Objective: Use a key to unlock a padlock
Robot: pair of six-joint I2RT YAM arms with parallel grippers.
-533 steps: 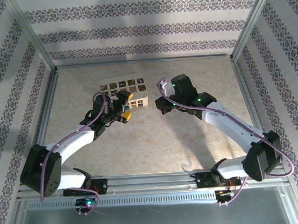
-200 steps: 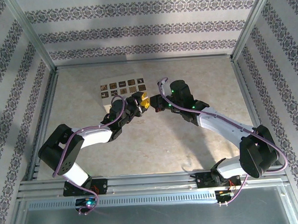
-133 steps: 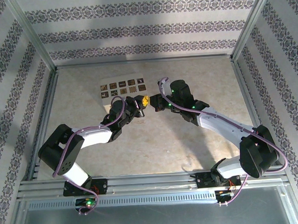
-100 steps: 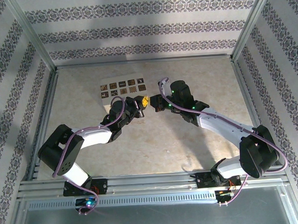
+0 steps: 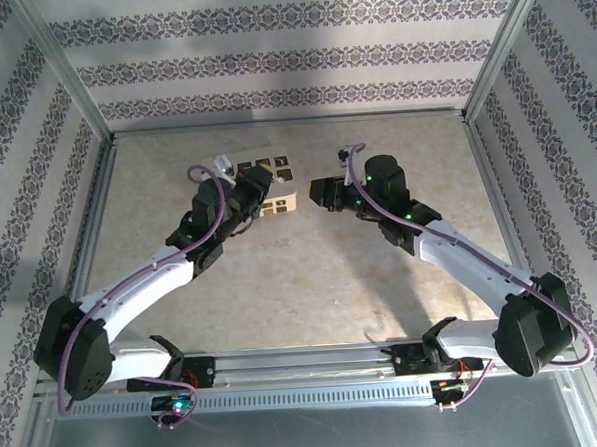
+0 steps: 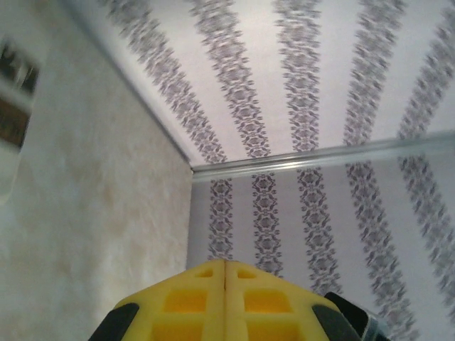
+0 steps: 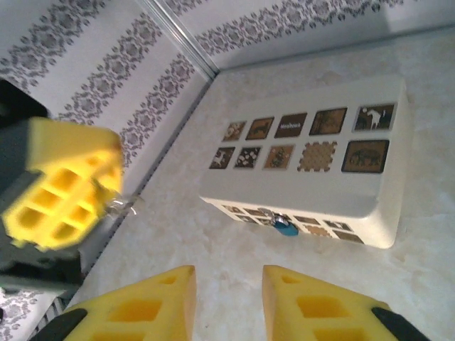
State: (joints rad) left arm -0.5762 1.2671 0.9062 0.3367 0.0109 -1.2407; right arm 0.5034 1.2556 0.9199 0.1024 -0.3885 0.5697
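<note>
A pale stone-look table (image 5: 311, 273) inside an aluminium frame, with striped patterned wallpaper (image 5: 290, 59) on three sides: that was the stage. Towards the back sat the long white box with brown picture tiles (image 7: 306, 188) on its lid. Hanging off its front wall was the little blue padlock with a silver shackle (image 7: 285, 226). It faced the arms, which looked the handy side for a key to come at it.

Over to the left gripper (image 6: 225, 284): its yellow pads were pressed flush together, not a sliver of daylight in its own wrist view. From the right wrist camera, a small silver key (image 7: 122, 205) poked out beyond that gripper's tip. It was blurred, but a key was my read. It was pinched by one end, so the other was free to go into the lock. It sat off the box's left end, apart from the padlock.

And the right gripper (image 7: 229, 298)? Its pads were parted with a clear gap, nothing between them, looking down at the box's front. A sensible spot, I'd have said: free to take the key from the left gripper. The lock was not yet opened, and insertion was the job ahead.
</note>
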